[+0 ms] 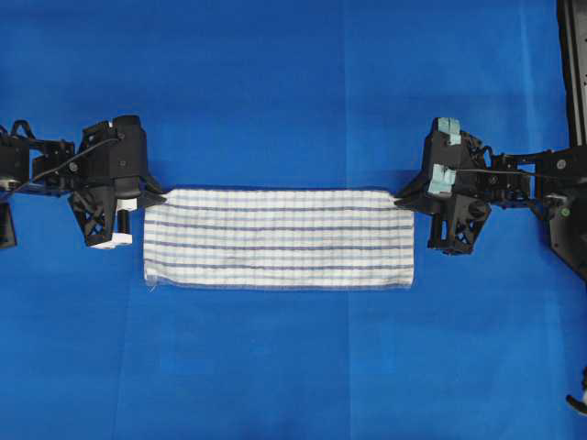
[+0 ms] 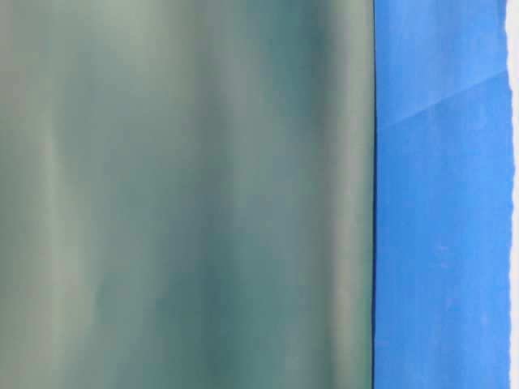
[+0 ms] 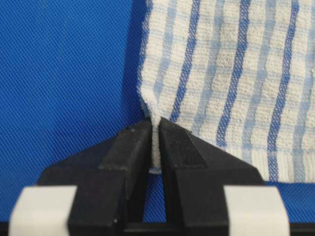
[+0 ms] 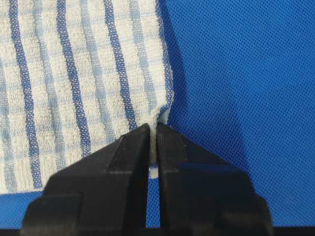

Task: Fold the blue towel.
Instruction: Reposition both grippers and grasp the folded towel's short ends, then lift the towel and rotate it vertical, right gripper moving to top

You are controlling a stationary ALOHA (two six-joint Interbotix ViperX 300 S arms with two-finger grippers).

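The left tool (image 3: 154, 129) and right tool (image 4: 152, 132) are being clenched on the far corners of the blue-striped white towel (image 1: 278, 238), lying mid-bench. Only thin pinches are being held; either corner could be lost by uneven pulling.

The towel (image 3: 231, 83) is a nubby, matt woven cloth, white with dark-blue and pale-blue stripes and a stitched hem. The sheet (image 1: 293, 82) under it is a fine-meshed, matt blue fabric. The left gripper (image 3: 154, 129) and right gripper (image 4: 153, 132) have matt black plastic fingers with a faintly grainy surface.
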